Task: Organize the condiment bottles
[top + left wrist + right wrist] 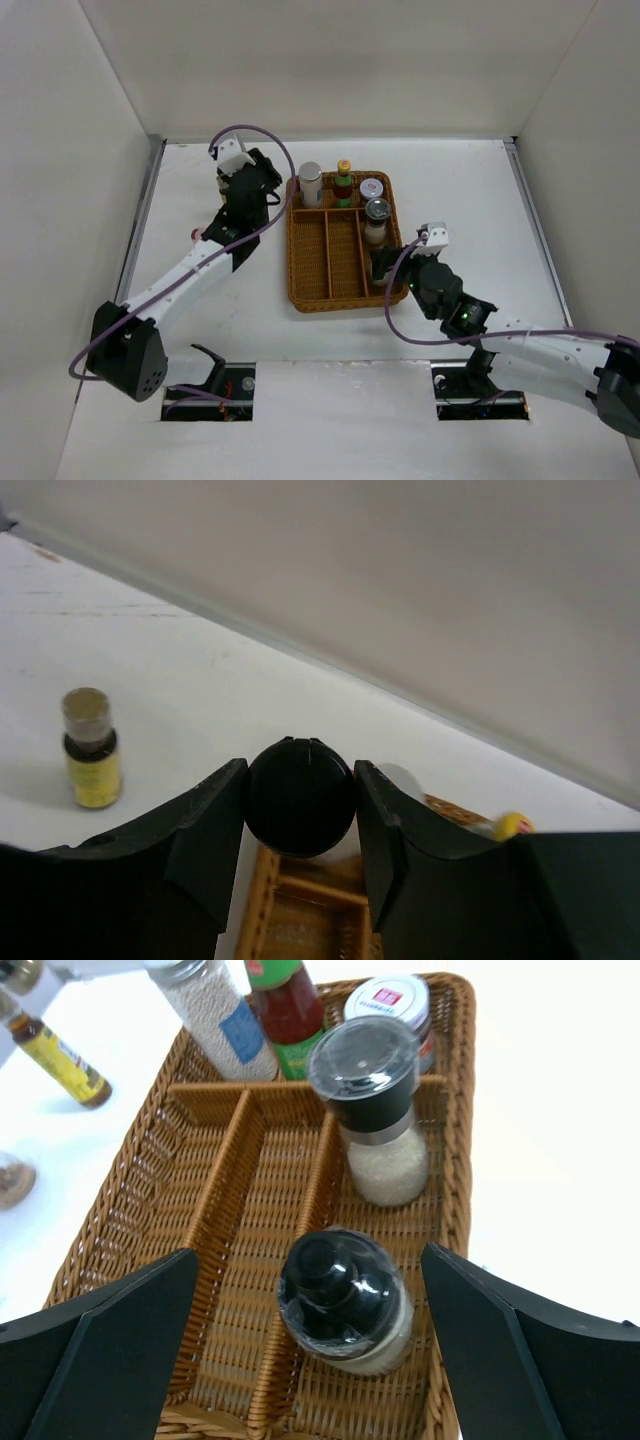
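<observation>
My left gripper is shut on the round black cap of a dark jar, held above the back left corner of the woven basket; in the top view this gripper is at the basket's back left. My right gripper is open, its fingers wide on either side of a black-topped clear shaker standing in the basket's right compartment. Behind it stands a second clear grinder. In the back row are a silver-lidded shaker, the green-red sauce bottle and a red-white-lidded jar.
A small yellow bottle stands on the table left of the basket, also in the right wrist view. A small pink-topped item sits by the left arm. The basket's left and middle long compartments hold nothing. White walls enclose the table.
</observation>
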Robot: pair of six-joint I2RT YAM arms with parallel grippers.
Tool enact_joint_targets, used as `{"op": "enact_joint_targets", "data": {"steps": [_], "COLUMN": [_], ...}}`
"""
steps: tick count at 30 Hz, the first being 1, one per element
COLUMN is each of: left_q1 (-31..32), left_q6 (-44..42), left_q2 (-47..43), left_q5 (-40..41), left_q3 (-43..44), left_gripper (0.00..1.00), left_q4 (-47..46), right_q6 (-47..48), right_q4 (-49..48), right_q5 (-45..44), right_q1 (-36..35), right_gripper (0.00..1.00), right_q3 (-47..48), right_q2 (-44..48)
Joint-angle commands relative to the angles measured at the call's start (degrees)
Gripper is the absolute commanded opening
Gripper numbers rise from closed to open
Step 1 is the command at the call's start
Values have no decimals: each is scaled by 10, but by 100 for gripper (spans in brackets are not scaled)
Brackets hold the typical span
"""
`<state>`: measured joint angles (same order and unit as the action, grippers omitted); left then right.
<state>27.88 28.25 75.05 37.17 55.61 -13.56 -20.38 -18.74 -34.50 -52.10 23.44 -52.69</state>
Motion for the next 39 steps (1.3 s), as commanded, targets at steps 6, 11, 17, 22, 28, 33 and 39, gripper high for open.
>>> {"op": "enact_joint_targets", "data": {"steps": [6,11,17,22,28,33,39], "left_q1": [154,194,216,212,208,207,214], "left_q6": [-2,-1,-3,-3,-6,-3,-10], "left_q2": [24,103,188,242,279,277,228], "left_q5": [-3,-17,-24,-27,-24,-18,-5], "left_q3": [2,38,75,82,82,67,49], "left_gripper": [26,26,26,26,29,49,70], "left_q4": [-23,-40,-46,-64,-81,-88,-92], "right_q6": [-32,-59,-68,-68,-68,-68,-68], "right_q4": [-63,-54,-50,-53,-56,-56,-56], "right_q5": [-37,-34,-17,-17,-8,-8,-8], "right_q1": [25,63,75,76,76,76,76], "right_gripper": [40,40,49,50,51,53,56], "right_q3": [-47,-71,-67,-67,-65,-65,-65], "right_q2": [102,153,130,125,116,118,119]}}
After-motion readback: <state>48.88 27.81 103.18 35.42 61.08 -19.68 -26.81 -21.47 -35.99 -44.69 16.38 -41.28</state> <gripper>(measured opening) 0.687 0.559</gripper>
